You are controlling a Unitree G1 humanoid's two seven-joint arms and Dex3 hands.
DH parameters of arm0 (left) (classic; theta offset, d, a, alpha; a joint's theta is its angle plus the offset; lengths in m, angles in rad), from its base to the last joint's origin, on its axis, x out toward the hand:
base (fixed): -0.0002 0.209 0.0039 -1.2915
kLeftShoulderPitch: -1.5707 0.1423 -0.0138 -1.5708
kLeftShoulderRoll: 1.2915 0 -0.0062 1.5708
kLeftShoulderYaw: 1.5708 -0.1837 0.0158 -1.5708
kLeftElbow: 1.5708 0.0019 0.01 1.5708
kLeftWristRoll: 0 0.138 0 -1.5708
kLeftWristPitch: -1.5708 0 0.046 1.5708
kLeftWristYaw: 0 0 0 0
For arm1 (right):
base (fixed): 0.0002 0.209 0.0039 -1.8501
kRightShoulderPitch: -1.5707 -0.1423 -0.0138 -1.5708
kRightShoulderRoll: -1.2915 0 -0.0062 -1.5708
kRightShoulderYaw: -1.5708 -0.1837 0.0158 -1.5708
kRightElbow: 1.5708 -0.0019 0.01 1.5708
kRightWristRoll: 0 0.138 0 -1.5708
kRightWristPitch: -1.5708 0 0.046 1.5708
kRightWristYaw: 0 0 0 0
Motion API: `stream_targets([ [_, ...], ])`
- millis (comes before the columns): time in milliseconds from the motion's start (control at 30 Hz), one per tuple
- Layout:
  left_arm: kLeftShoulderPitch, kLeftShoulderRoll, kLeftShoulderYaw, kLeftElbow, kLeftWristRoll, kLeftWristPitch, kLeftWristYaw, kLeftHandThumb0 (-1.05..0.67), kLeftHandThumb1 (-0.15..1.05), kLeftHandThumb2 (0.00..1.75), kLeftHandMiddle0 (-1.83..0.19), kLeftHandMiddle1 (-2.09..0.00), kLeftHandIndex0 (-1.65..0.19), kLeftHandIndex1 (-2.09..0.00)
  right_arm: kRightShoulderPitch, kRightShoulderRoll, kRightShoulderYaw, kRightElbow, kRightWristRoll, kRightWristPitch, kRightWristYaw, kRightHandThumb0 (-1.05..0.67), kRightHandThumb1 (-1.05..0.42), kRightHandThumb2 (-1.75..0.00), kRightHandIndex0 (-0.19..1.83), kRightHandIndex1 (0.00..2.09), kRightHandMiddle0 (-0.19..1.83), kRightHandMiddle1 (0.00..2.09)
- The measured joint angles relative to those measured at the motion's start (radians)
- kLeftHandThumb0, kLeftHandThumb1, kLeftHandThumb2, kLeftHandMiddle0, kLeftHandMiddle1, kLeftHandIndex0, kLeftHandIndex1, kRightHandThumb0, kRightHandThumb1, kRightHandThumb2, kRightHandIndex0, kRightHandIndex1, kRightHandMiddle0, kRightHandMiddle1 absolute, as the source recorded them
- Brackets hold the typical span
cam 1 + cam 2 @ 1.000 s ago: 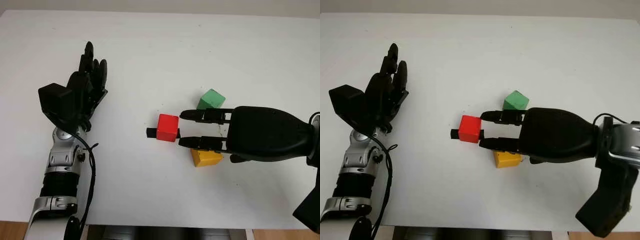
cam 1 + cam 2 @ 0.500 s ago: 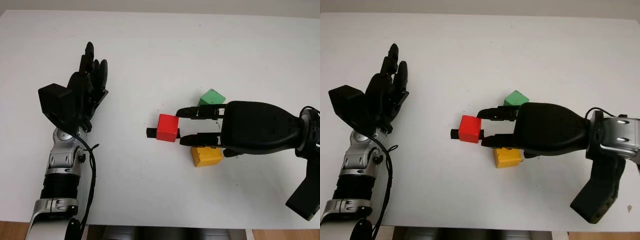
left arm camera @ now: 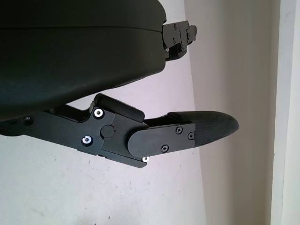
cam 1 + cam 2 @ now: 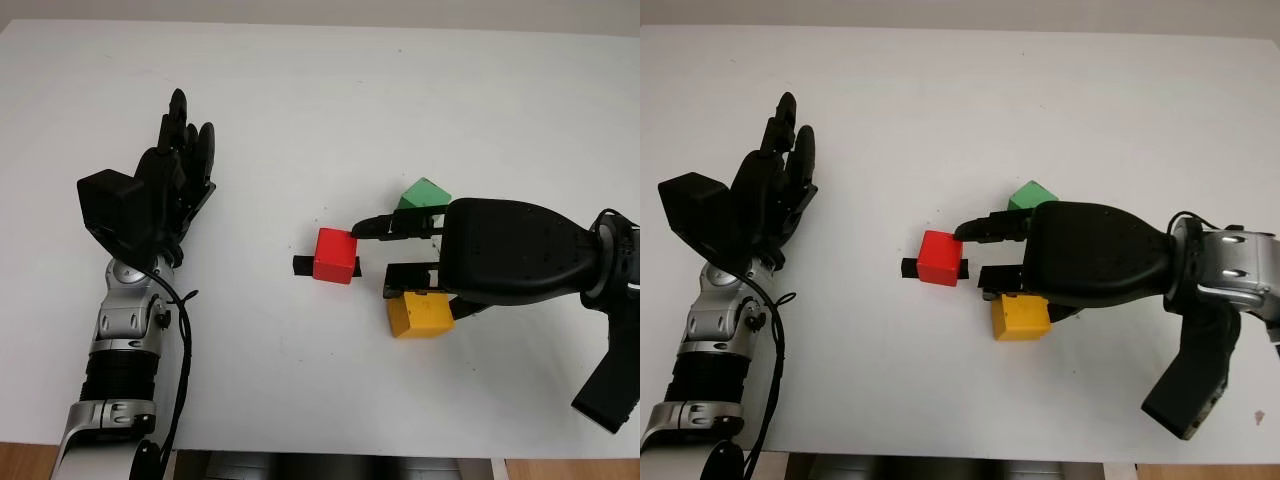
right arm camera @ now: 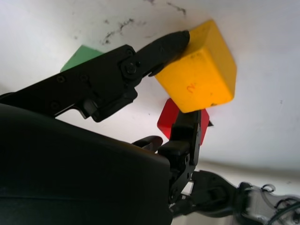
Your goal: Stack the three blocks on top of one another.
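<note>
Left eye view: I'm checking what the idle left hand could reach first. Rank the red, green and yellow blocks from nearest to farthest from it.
From the left hand, open at the table's left side:
1. Red block, mid-table, nearest.
2. Green block, beyond the right hand, and yellow block, on its near side: both farther right, too close to call.

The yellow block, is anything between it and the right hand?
Nothing visible. The right hand is already at the yellow block, one fingertip touching its side. The red block sits just beyond.
</note>
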Motion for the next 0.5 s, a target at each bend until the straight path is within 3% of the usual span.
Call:
stream_targets([
  [200, 0.0, 0.0, 0.0, 0.014, 0.0, 0.0, -0.007, -0.74, 1.05, 0.53, 0.17, -0.05, 0.18, -0.05, 0.051, 0.0, -0.003, -0.048, 0.108, 0.128, 0.108, -0.46, -0.88, -0.05, 0.34, 0.23, 0.55, 1.34],
  [500, -0.001, 0.0, -0.001, 0.017, 0.004, 0.011, -0.006, -0.74, 1.05, 0.51, 0.18, -0.05, 0.18, -0.05, 0.171, -0.001, -0.07, -0.213, 0.336, 0.472, 0.301, -0.33, -0.9, -0.06, 0.34, 0.18, 0.51, 1.38],
])
